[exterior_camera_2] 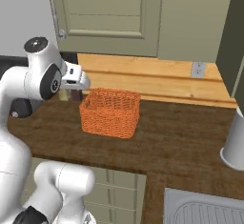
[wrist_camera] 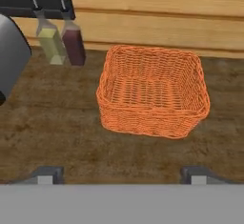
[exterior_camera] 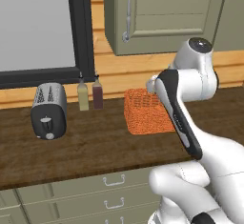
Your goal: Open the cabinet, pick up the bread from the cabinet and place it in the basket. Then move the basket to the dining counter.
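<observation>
The olive-green cabinet (exterior_camera: 167, 13) hangs on the wall with its door shut, its silver bar handle (exterior_camera: 127, 13) on the left edge; it appears again as the cabinet (exterior_camera_2: 105, 8). The bread is hidden. The orange woven basket (exterior_camera: 143, 113) stands empty on the dark wood worktop below the cabinet, also visible as the basket (exterior_camera_2: 110, 112) and from above as the basket (wrist_camera: 152, 92). My gripper (wrist_camera: 123, 175) hovers above the worktop just in front of the basket, open, its fingertips (wrist_camera: 47, 173) spread wide with nothing between them. The dining counter is out of view.
A silver toaster (exterior_camera: 48, 109) and two bottles (exterior_camera: 83, 94) stand left of the basket under a dark-framed window. Drawers (exterior_camera: 114, 180) run below the worktop. To the right are a grey cylinder (exterior_camera_2: 236, 142), a sink (exterior_camera_2: 205, 208) and a wall outlet (exterior_camera_2: 198, 69).
</observation>
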